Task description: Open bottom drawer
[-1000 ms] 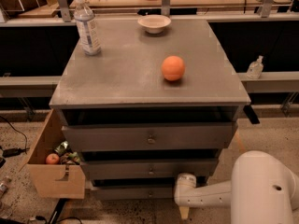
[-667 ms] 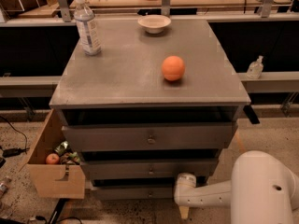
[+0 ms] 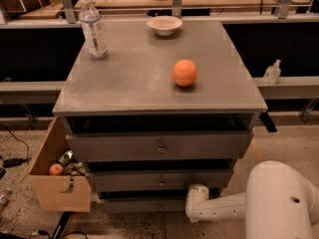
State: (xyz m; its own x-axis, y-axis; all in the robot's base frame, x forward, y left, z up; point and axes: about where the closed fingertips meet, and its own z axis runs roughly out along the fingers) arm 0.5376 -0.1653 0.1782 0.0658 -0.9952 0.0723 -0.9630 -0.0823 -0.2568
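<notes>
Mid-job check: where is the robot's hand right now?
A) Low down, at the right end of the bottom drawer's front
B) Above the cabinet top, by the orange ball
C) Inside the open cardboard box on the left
A: the hand, at the tip of the white arm, sits low by the right end of the dull grey bottom drawer, well below the cabinet top and far from the box.

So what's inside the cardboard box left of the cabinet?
A red apple and a few small items; the front wall of the box hides the rest. The gripper sits low beside the bottom drawer.
</notes>
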